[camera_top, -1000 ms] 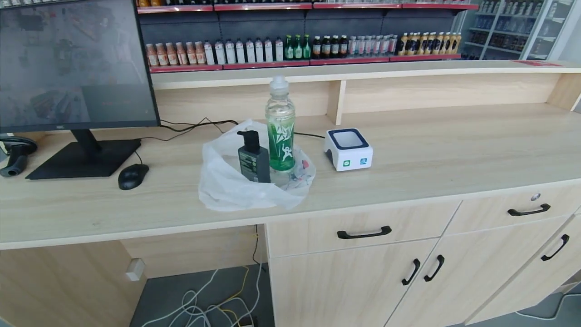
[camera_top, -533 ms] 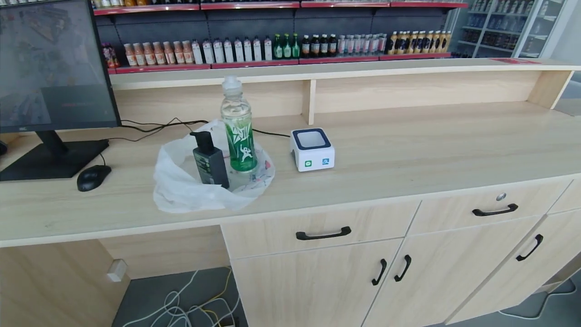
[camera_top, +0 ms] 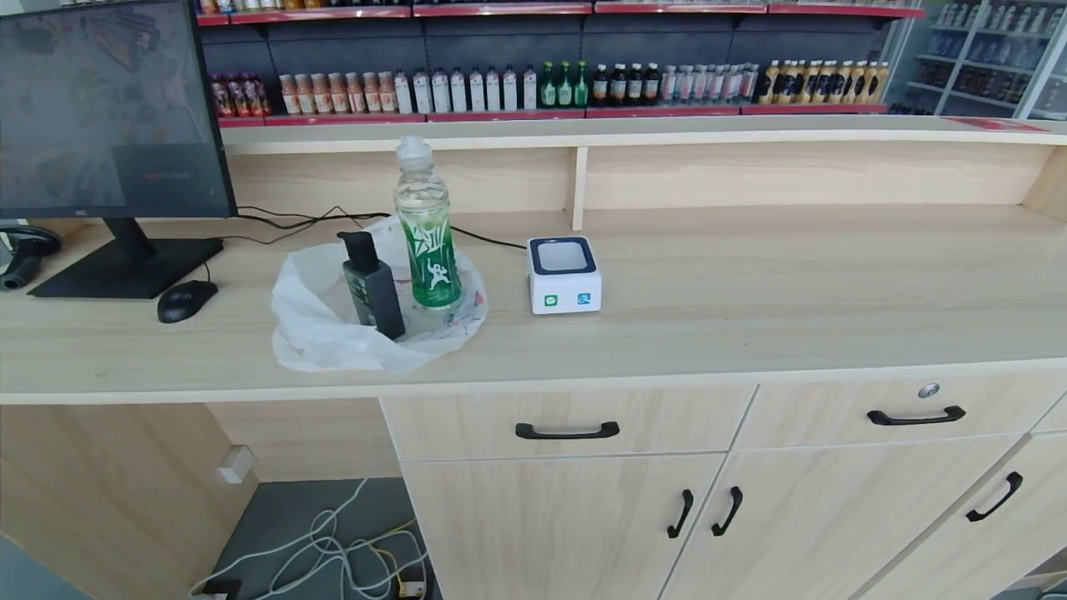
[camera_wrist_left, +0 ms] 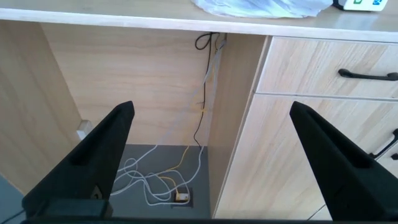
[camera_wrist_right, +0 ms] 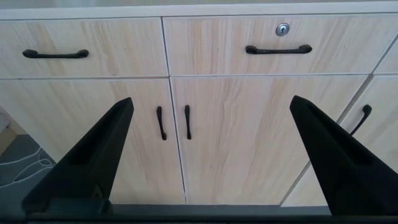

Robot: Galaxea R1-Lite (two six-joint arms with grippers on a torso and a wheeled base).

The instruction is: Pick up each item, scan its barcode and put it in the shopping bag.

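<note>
Two items already stand in the shopping bag point(camera_top: 317, 333): tall green bottle point(camera_top: 427, 242) and dark pump bottle point(camera_top: 373, 287), upright, just beside each other, left of the scanner point(camera_top: 564, 275) on the counter point(camera_top: 750, 308).

Left gripper point(camera_wrist_left: 211, 109) and right gripper point(camera_wrist_right: 211, 106) hang low in front of the cabinet fronts, jaws wide apart, nothing between them.

Risks as I see them:
- Bag is slumped flat, its walls giving almost no support. The green bottle is tall and sits on crumpled plastic, so any nudge or tug on the bag likely tips it onto the pump bottle or off the near edge.
- Arms sit below the counter lip; a straight lift could clip the edge or a drawer handle point(camera_wrist_right: 278, 49).
- Cable point(camera_top: 492, 240) runs just behind the bag, so it's a snag risk.
- Can't tell whether either barcode got scanned.
</note>
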